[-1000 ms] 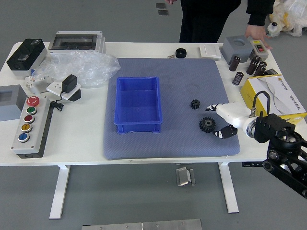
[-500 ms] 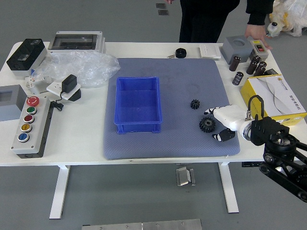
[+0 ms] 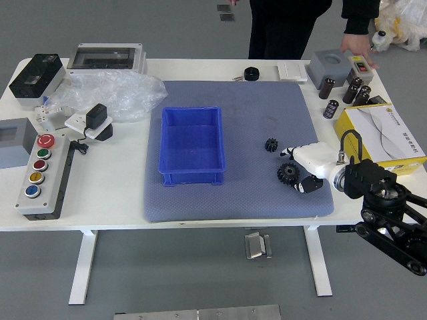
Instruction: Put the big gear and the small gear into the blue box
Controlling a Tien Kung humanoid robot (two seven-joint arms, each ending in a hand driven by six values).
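Mat: lies flat on the white table
Button panel: stands at the left
Clear plastic: lies crumpled beyond the button panel
Yellow box: sits at the right
Black cylinders: stand near the yellow box
Black roll: rests just beyond the mat
Person: stands at the far side
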